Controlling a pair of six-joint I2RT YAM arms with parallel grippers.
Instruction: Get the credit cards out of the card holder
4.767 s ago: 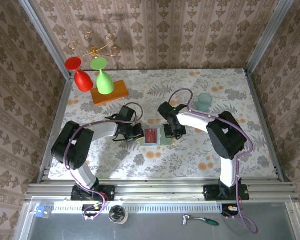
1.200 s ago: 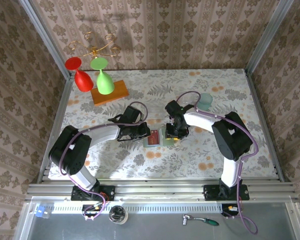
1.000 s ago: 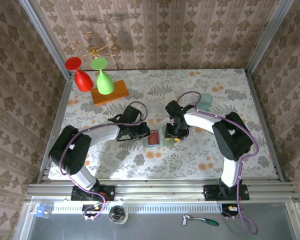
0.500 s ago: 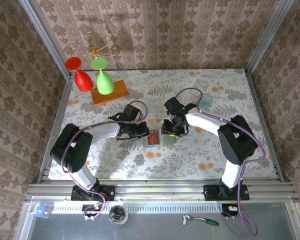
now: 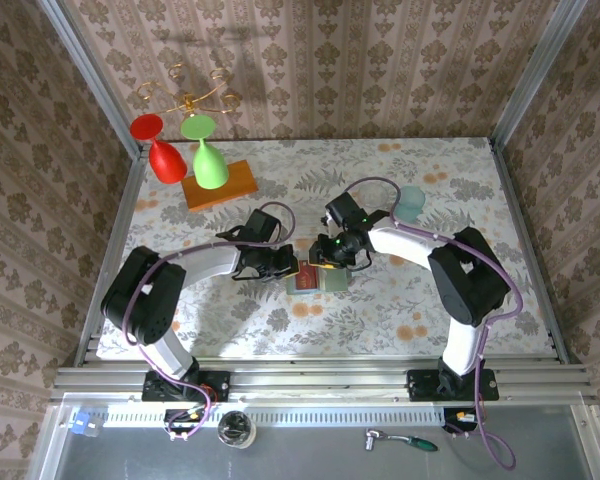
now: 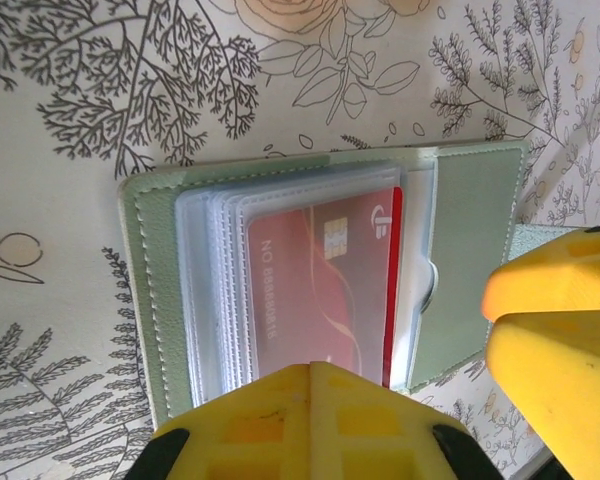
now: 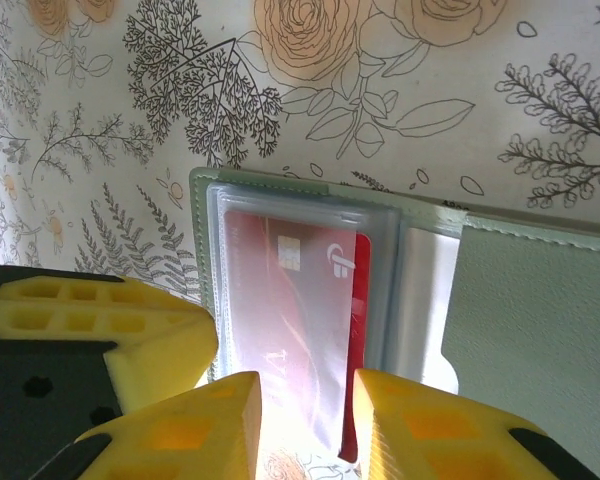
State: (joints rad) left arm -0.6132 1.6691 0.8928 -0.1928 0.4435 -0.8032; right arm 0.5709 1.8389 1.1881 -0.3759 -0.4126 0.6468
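Observation:
The card holder (image 5: 332, 281) lies open on the flowered table, pale green with clear sleeves. A red credit card (image 6: 320, 280) sits in the top sleeve, its red edge sticking out past the sleeve's side. My left gripper (image 6: 315, 375) is shut, its joined tips resting at the near edge of the sleeves on the holder (image 6: 475, 230). My right gripper (image 7: 305, 410) hangs over the same red card (image 7: 290, 290), fingers about half a card's width apart, with the sleeve's edge between them. In the top view the left gripper (image 5: 285, 265) and right gripper (image 5: 330, 257) meet over the holder.
A translucent teal cup (image 5: 410, 203) stands behind the right arm. At the back left an orange wooden block (image 5: 220, 185) carries a red goblet (image 5: 158, 150) and a green goblet (image 5: 207, 155). Metal rails edge the table.
My right gripper has shifted left over the red card and its fingers have moved further apart. My left gripper stays shut at the holder's left side.

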